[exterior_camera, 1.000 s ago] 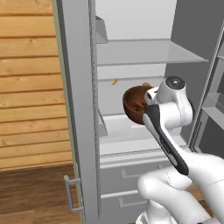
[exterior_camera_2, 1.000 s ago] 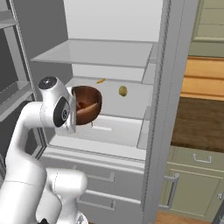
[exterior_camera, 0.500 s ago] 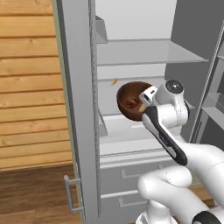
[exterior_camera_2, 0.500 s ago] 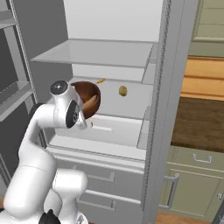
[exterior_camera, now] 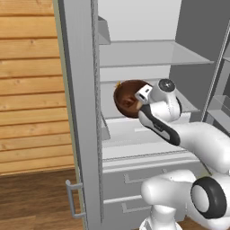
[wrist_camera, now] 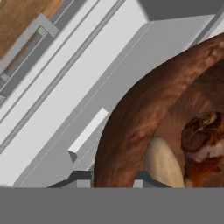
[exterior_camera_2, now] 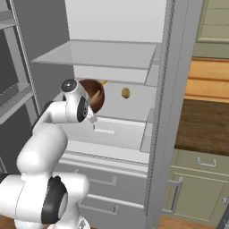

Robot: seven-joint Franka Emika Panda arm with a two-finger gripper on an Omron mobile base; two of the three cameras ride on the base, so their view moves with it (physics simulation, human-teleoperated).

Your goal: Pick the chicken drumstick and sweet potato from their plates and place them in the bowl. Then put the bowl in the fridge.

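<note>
While the bowl (exterior_camera: 128, 99) hangs in the open fridge (exterior_camera: 148, 54), we have it pinched by its rim, the gripper (wrist_camera: 114, 175) clamped tight on the wall of the bowl with one finger inside and one outside, as the hand view shows. In that view the chicken drumstick (wrist_camera: 202, 142) and the pale sweet potato (wrist_camera: 162, 162) lie together in the bowl's hollow, so both foods are already loaded. What the coming move turns on, we judge, is the bowl's place over the shelf (exterior_camera: 134, 130): it is carried above the pale middle shelf, apart from it, with the upper shelf (exterior_camera_2: 98, 53) overhead and the fridge's back wall just beyond. From the gripper the bowl sits forward, deeper into the compartment, its mouth tipped toward the arm rather than level. A small yellowish thing (exterior_camera_2: 125, 93) shows to the right of the bowl in the right base view; we cannot tell what it is. We would lower and level the bowl before letting go.
</note>
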